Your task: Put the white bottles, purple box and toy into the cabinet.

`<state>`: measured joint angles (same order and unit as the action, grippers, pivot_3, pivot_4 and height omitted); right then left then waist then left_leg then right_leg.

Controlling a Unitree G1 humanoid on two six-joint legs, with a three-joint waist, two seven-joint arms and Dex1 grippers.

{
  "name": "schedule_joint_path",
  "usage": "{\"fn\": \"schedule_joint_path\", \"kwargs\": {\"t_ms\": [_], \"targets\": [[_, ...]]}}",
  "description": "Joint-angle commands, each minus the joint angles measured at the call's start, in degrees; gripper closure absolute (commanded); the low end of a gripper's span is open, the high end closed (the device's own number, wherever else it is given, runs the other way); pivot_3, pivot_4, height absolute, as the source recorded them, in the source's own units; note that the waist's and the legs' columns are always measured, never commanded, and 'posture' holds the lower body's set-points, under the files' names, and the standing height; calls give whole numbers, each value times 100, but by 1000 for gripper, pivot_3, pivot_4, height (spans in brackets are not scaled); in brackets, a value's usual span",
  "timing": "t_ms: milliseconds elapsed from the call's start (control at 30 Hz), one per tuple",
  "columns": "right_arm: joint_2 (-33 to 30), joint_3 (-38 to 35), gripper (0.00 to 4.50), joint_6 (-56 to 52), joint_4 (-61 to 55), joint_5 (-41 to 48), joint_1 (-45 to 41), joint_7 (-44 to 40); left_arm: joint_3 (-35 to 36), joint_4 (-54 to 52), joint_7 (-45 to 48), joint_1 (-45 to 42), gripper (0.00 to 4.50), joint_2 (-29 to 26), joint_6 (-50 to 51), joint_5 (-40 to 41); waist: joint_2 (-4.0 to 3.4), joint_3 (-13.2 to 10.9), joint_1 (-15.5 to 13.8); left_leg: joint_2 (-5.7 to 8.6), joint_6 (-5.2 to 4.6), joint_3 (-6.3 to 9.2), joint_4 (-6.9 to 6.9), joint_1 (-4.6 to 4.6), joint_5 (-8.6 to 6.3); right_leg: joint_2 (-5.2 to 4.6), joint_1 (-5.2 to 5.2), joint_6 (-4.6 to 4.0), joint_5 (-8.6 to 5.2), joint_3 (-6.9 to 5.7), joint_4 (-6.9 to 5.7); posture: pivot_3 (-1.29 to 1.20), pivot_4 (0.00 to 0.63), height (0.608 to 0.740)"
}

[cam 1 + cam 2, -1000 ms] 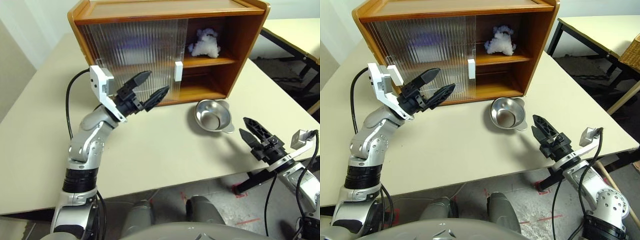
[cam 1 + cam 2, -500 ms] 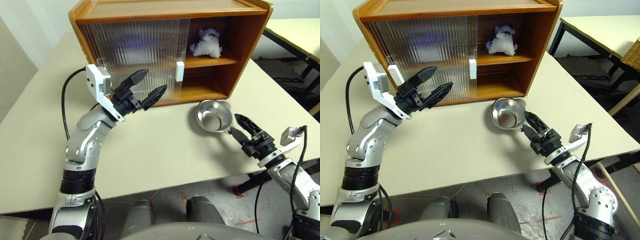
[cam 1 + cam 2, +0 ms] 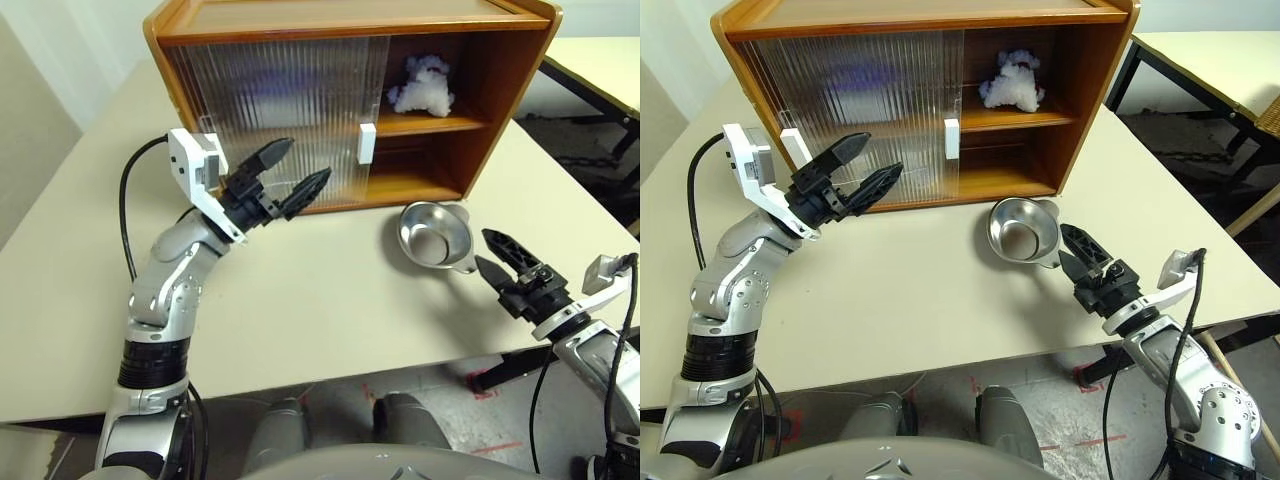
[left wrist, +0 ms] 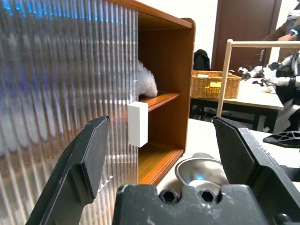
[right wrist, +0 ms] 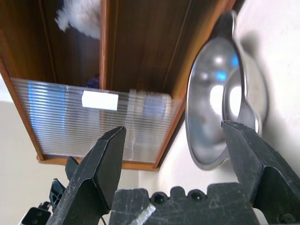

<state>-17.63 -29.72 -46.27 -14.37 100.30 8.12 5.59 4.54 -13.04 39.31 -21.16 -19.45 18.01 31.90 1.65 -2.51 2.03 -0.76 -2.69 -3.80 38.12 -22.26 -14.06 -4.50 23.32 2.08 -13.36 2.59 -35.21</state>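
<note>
I see the toy (image 3: 421, 85) on the inner shelf of the cabinet (image 3: 480, 110), upper right of the frame. My left gripper (image 3: 287, 171) hovers with fingers spread and empty before the ribbed sliding door (image 3: 280, 110). My right gripper (image 3: 496, 255), fingers spread, nothing held, sits just beside the metal bowl (image 3: 432, 236) on the counter (image 3: 320, 300).

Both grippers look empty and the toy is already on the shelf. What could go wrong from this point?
The open right gripper sits right beside the metal bowl, which is no task item; it could bump or grab it. The open left gripper hovers close to the ribbed sliding door and could strike it. The toy sits near the front edge of the shelf, so a jolt to the cabinet might tip it out.
</note>
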Motion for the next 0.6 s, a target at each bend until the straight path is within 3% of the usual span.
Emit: {"fn": "schedule_joint_path", "kwargs": {"t_ms": [33,600], "targets": [[-106,-50,41,66,209,1,170,-201,-44,1,19,-17,0,22,-27,5,1,0,2,0,0,0,0,0,0,0,0,-1,0,0,0,-11,12,740],[-67,319,41,-77,995,-924,99,-850,-29,-73,47,7,0,-55,13,9,4,1,-1,1,0,-2,2,0,0,0,-1,-1,1,1,0,5,5,740]]}}
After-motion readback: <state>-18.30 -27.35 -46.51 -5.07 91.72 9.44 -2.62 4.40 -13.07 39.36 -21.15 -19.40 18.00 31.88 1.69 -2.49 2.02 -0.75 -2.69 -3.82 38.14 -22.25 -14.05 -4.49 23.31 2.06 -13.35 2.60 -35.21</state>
